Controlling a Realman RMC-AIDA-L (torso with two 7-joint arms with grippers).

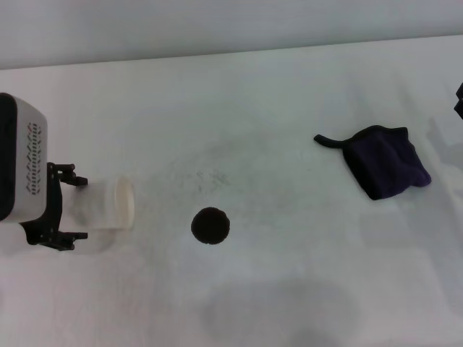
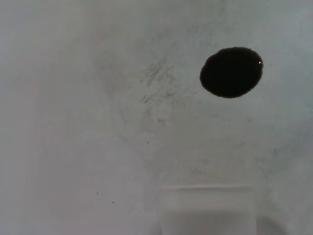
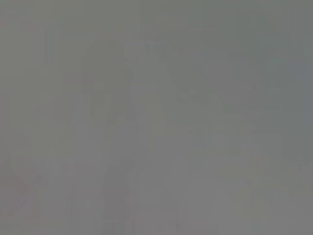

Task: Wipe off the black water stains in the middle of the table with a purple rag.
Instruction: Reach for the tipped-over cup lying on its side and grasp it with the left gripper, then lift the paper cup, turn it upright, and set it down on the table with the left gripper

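On the white counter [image 1: 289, 289], the black water stains [image 1: 210, 225] are sitting as one round dark blot near the middle, serving here as the landmark. To the robot's left of the blot, the left pincer [image 1: 66, 206] has its fingers open around the base end of a white paper cup [image 1: 108, 204] lying on its side, the cup's mouth facing the blot, a short gap apart. In the left wrist view the blot [image 2: 232, 72] is lying beyond the cup's rim [image 2: 205, 208]. Well to the right of the blot and slightly farther back, the purple rag [image 1: 383, 160] is lying crumpled, its thin tail pointing toward the blot. Only a dark sliver of the right pincer [image 1: 459, 101] is showing at the edge beyond the rag, so I cannot tell its state.
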